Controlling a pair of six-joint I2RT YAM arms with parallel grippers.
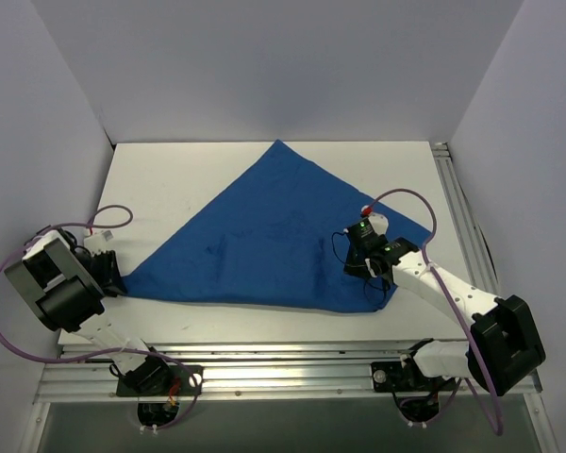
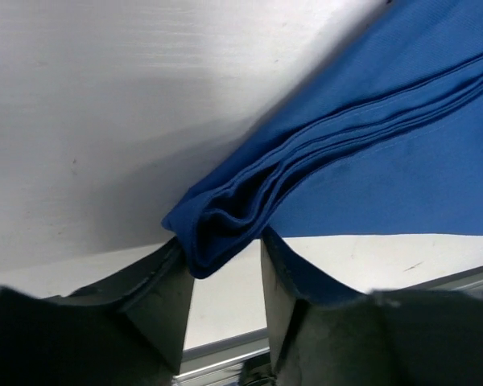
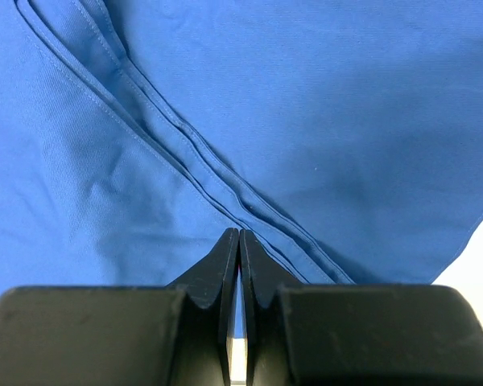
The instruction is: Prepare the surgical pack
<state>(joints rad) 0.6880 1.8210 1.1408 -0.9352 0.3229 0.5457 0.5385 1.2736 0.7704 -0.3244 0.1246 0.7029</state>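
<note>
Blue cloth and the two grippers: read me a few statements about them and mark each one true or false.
1. The blue cloth lies folded into a triangle on the white table. True.
2. The cloth's left corner sits between the fingers of the left gripper. True.
3. The right gripper has its jaws wide open. False: its fingers are pressed together.
4. The right gripper hangs over bare table. False: it is over the cloth, right beside a stitched hem.
5. A steel tray rests on top of the cloth. False: no tray shows in any view.
</note>
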